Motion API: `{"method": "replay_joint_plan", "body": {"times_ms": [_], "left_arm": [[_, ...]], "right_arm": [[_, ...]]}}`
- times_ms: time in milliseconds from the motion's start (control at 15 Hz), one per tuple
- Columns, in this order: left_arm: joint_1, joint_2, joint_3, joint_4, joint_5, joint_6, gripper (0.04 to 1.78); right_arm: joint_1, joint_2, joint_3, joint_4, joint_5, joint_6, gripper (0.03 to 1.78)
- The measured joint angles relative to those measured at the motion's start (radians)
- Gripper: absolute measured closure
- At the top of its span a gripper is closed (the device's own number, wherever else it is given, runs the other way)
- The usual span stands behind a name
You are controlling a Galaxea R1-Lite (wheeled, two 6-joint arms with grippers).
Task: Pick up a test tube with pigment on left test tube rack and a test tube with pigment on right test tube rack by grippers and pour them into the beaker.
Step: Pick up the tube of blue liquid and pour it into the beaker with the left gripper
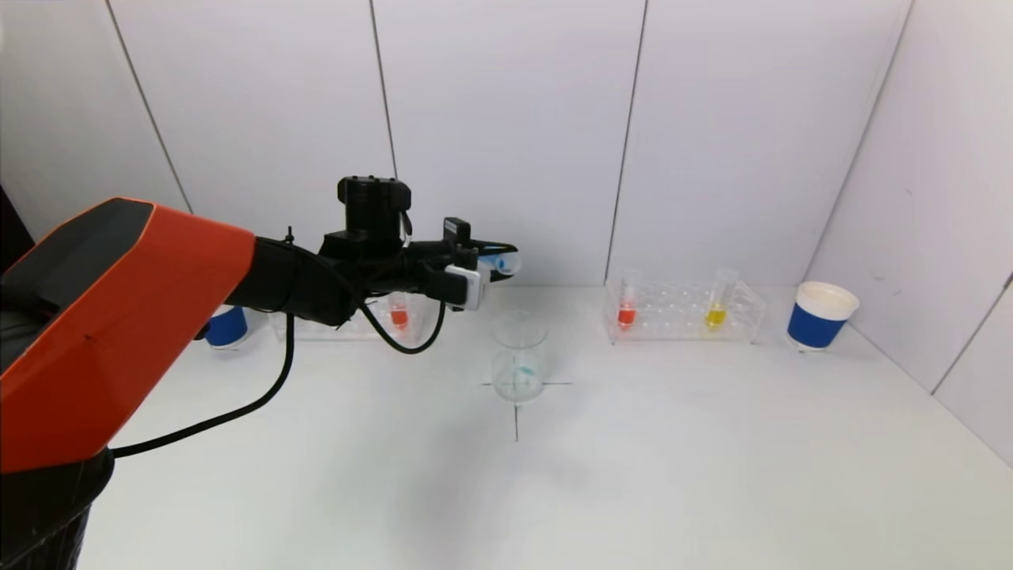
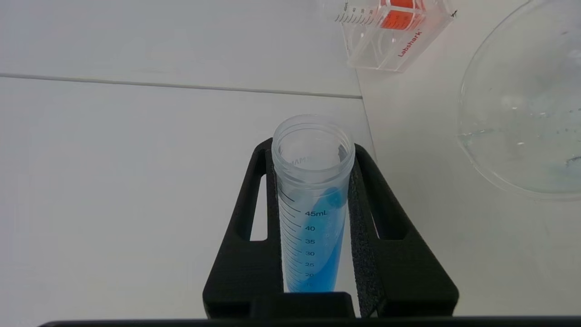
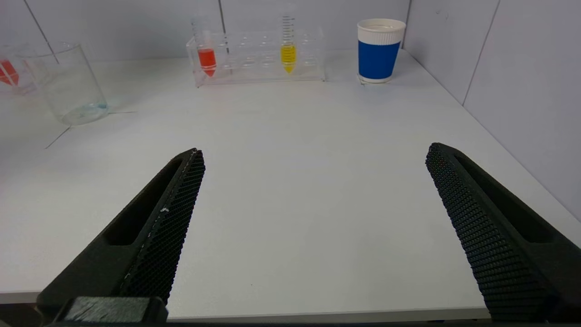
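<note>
- The left gripper (image 1: 500,260) is raised above the worktop (image 1: 633,443), up and a little to the left of the beaker (image 1: 519,356), and is clamped on a blue test tube (image 1: 502,261) lying nearly level, mouth to the right.
- In the left wrist view the blue test tube (image 2: 313,204) sits between the two black fingers (image 2: 383,227), with blue liquid pooled along its lower side.
- The beaker stands on a cross mark at the worktop's centre, with a faint blue trace at its bottom.
- The left test tube rack (image 1: 356,321) holds an orange tube (image 1: 399,313).
- The right test tube rack (image 1: 684,311), far right, holds an orange-red tube (image 1: 627,305) and a yellow tube (image 1: 717,305).
- The right gripper (image 3: 313,218) is raised at the near edge of the worktop, jaws spread wide and empty.
</note>
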Motion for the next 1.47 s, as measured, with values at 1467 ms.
{"method": "replay_joint_plan", "body": {"times_ms": [1467], "left_arm": [[-0.022, -0.002, 0.077, -0.185, -0.046, 0.029, 1.38]], "right_arm": [[0.000, 0.000, 0.000, 0.000, 0.000, 0.000, 0.04]]}}
